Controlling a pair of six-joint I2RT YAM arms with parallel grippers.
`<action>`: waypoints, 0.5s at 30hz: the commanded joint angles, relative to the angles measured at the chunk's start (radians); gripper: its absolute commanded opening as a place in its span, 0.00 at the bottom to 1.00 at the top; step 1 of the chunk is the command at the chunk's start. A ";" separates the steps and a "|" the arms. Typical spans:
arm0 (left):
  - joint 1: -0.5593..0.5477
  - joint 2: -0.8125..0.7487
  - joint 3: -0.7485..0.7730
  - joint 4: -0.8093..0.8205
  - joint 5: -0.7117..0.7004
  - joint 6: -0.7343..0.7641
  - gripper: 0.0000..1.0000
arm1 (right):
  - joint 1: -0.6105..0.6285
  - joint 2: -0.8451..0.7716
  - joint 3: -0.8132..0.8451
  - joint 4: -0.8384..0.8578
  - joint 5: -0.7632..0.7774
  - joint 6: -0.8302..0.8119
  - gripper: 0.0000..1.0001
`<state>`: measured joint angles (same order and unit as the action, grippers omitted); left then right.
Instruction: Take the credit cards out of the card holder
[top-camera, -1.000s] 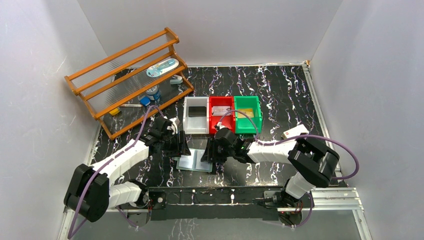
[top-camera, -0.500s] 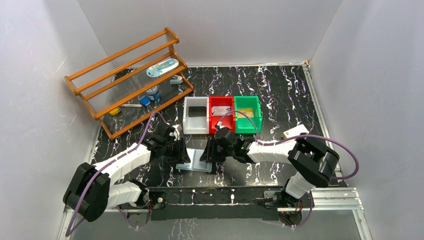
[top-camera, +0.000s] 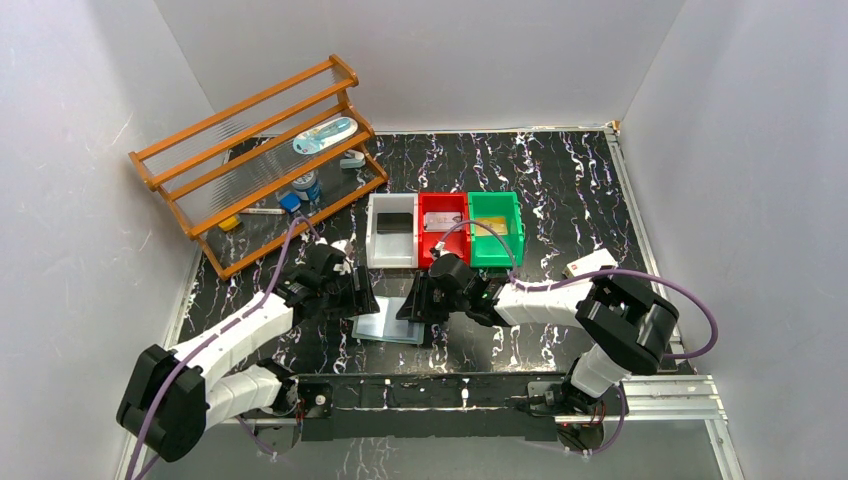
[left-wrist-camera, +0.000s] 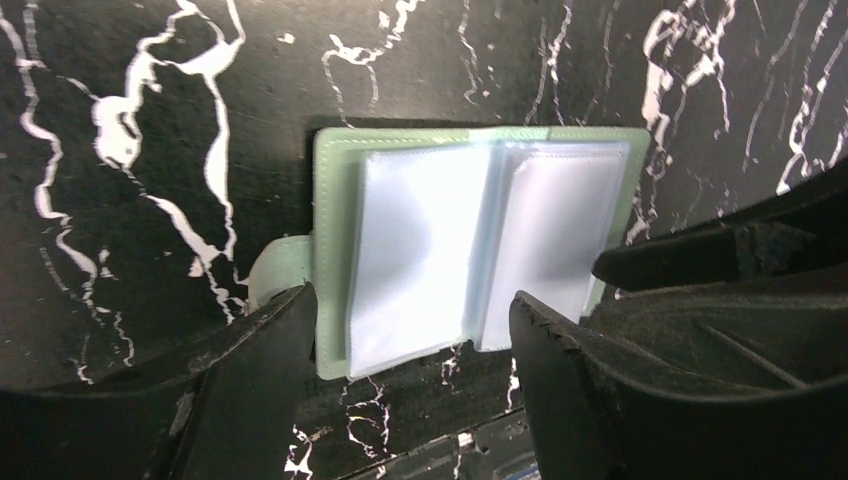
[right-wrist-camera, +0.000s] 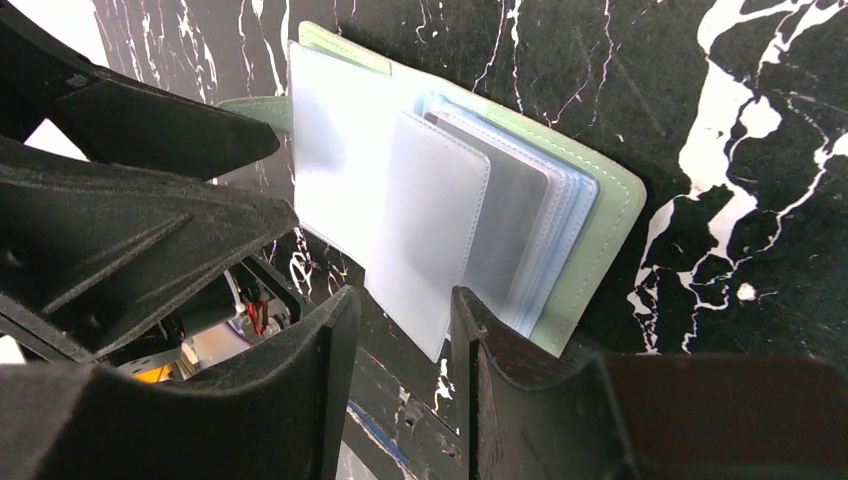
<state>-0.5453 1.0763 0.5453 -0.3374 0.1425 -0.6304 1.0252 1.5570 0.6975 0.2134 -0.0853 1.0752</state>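
Note:
The card holder (top-camera: 388, 322) lies spread open on the black marbled table between my two grippers. Its grey-green cover (left-wrist-camera: 328, 250) and side tab (left-wrist-camera: 275, 272) show in the left wrist view, and its clear pockets (right-wrist-camera: 430, 235) look pale and blank. My left gripper (left-wrist-camera: 410, 308) hovers open over the holder's left half, holding nothing. My right gripper (right-wrist-camera: 400, 305) is partly open at the holder's near right edge, with a loose pocket's corner between its jaws and not pinched. A dark credit card (top-camera: 394, 222) lies in the white bin and a pale one (top-camera: 440, 220) in the red bin.
White (top-camera: 374, 245), red (top-camera: 428, 250) and green (top-camera: 512, 240) bins stand side by side just behind the holder. A wooden rack (top-camera: 255, 160) with small items is at the back left. A white box (top-camera: 590, 263) lies to the right. A metal rail (top-camera: 450, 385) runs along the near edge.
My left gripper has spread wider and shifted slightly over the holder, which now lies flatter. The right gripper has barely moved.

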 joint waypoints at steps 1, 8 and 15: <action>-0.002 -0.004 0.027 -0.040 -0.096 -0.019 0.70 | 0.001 -0.023 0.008 0.063 -0.005 0.024 0.47; -0.002 0.043 -0.005 -0.009 -0.064 -0.051 0.68 | 0.001 -0.005 0.027 0.101 -0.030 0.035 0.47; -0.002 0.005 -0.059 0.020 -0.021 -0.075 0.59 | 0.001 0.049 0.065 0.127 -0.069 0.042 0.47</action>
<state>-0.5453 1.1191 0.5205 -0.3229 0.0944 -0.6792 1.0252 1.5726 0.7033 0.2722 -0.1192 1.1034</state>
